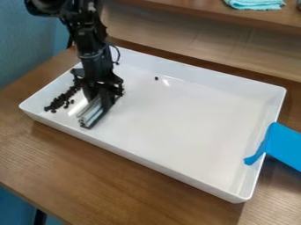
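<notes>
1. Camera view, looking down at a slant: a wooden surface [88, 171] carries a large white tray [129, 154] with low, outward-sloping walls and rounded corners, set diagonally.
2. The black robot arm [88, 41] comes in at the upper left, crosses above the tray's back left edge and points down inside.
3. Its claw [86, 121] is low in the left part of the tray, pinching a pale grey ridged bar [92, 110]. The bar slants toward the tray's front left wall, its lower end near that wall.
4. Small dark beans [59, 102] lie in a loose strip just beside the claw, on its left, between it and the tray's left corner. A few sit slightly apart from the strip.
5. One lone bean [156, 78] lies well apart from the others, toward the back wall, to the right of the arm.
6. The widest room for moving is to the claw's right, where the glossy white floor runs to the far right wall. Room on the left is tighter, with the beans and the walls close by.
7. A flat blue tool [286, 146] lies across the right rim, its narrow end reaching inside.
8. Behind the tray, a folded turquoise cloth [255, 3] rests on a raised wooden shelf [188, 11].
</notes>
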### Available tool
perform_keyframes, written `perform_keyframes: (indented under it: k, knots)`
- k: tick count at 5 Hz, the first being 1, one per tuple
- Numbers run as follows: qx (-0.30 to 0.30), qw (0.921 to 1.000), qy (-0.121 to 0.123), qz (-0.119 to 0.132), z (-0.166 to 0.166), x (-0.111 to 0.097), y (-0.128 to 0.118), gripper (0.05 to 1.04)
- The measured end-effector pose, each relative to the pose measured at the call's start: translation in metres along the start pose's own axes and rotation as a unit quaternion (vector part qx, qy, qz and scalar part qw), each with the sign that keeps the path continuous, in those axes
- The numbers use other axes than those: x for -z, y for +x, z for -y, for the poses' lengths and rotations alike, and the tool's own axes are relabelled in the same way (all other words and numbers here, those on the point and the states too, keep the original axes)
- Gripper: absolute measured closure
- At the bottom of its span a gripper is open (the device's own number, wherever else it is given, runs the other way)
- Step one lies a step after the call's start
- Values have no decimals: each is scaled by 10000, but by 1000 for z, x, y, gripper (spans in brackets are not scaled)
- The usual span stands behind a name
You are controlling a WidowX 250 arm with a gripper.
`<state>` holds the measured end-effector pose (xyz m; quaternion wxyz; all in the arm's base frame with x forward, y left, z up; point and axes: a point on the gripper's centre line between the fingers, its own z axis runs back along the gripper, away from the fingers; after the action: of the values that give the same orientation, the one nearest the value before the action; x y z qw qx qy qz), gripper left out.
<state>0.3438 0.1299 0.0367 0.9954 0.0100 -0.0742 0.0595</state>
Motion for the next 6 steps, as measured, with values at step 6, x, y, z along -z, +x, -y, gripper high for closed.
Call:
perform_keyframes:
  k: [6]
  knots:
    - [-215,9967,-787,-55,16,-41,31,697]
